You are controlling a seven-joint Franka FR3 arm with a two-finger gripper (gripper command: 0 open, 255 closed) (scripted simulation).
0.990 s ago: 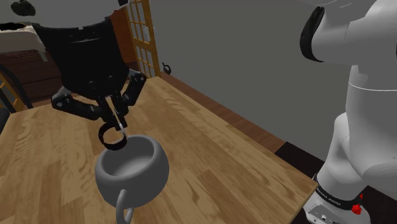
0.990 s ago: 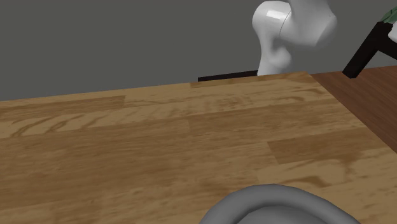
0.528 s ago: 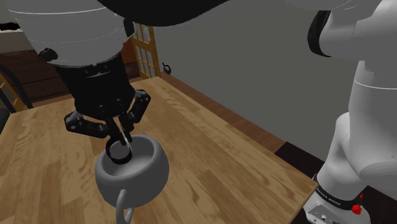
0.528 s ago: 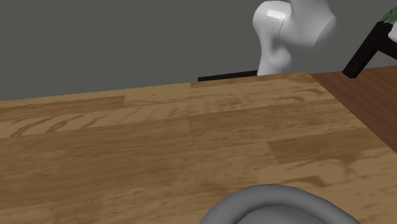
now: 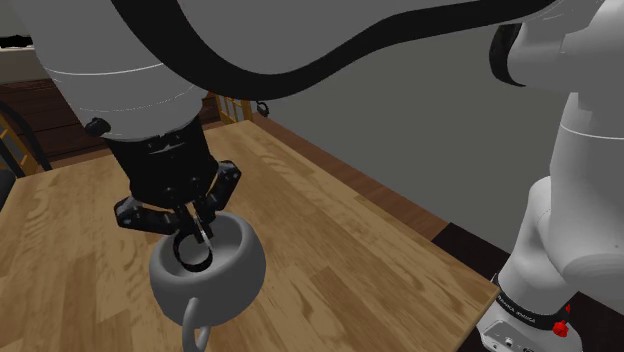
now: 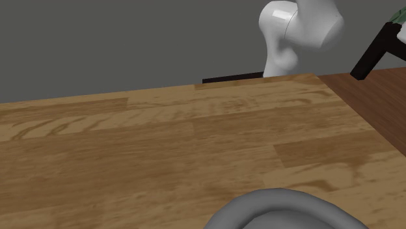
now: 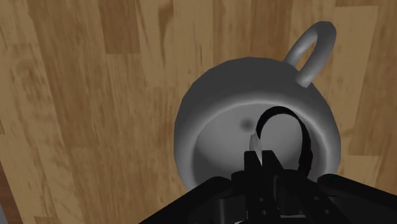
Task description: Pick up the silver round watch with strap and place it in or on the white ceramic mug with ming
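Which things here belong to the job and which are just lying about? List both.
Job:
- gripper, shut on the watch
- watch with black strap, held at the mug's mouth
- grey mug

Lying about:
- wooden table under the mug
- lattice panel behind the table
- stand

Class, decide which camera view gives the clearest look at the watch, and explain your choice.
The wrist view: the watch hangs from the hand, strap looping in the mug's opening. The shoulder view has its dark loop partly behind the hand. The second exterior view catches the mug's rim.
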